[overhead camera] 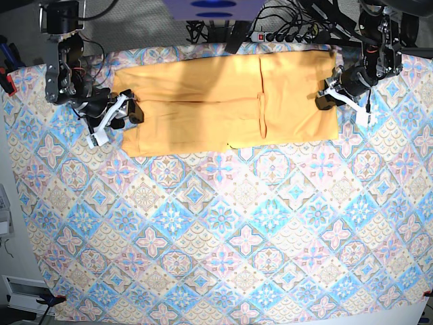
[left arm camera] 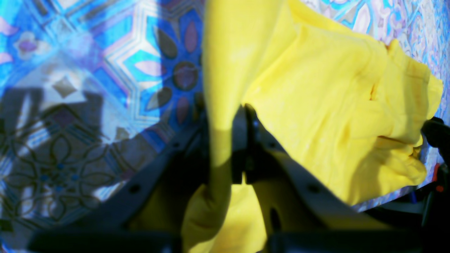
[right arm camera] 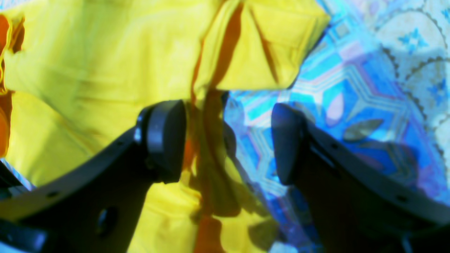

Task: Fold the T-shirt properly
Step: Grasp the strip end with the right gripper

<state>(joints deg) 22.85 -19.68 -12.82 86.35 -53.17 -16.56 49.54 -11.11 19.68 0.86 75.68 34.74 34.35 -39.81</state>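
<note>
- The tablecloth (overhead camera: 223, 237) in front of the T-shirt (overhead camera: 223, 101) lies bare; passage there is unobstructed.
- The left gripper (overhead camera: 327, 99) blocks one shirt end; the right gripper (overhead camera: 125, 112) blocks the other.
- Cables (overhead camera: 284, 24) and a power strip (overhead camera: 270, 35) crowd the table's far edge.

T-shirt (overhead camera: 223, 101) on tablecloth (overhead camera: 223, 230), far edge; between grippers

T-shirt (overhead camera: 223, 101): plain yellow-orange all over, no print showing
tablecloth (overhead camera: 223, 237): blue, pink and cream diamond tiles with little flower medallions
claws: black, both
</note>
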